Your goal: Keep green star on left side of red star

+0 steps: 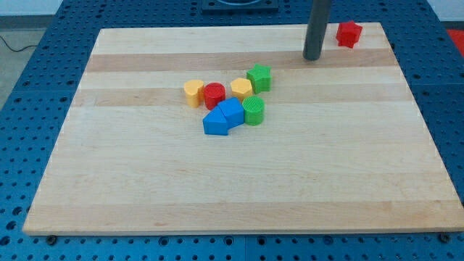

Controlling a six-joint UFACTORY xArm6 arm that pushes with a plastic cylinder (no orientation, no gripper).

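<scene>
The green star is seen as a small bright green block with blunt points, lying flat on the board a little above its centre and towards the view's right. It is found at the upper right edge of a cluster, touching or just beside a yellow block on its left. The red star is seen near the board's top right corner, well apart from the cluster; its points are hard to make out at this size, and it reads as a squat red block. The green star is thus placed to the view's left of the red star and lower. The tip is set down on the board just left of the red star, apart from it, and well up and right of the green star. No jaws are fitted; the rod holds nothing, and its upper part is cut off by the view's top. In the cluster are noted a second yellow block, a red cylinder, a green cylinder and two blue blocks pressed together, whose join and exact shapes cannot be told. Whether the cluster's blocks all touch cannot be told.
</scene>
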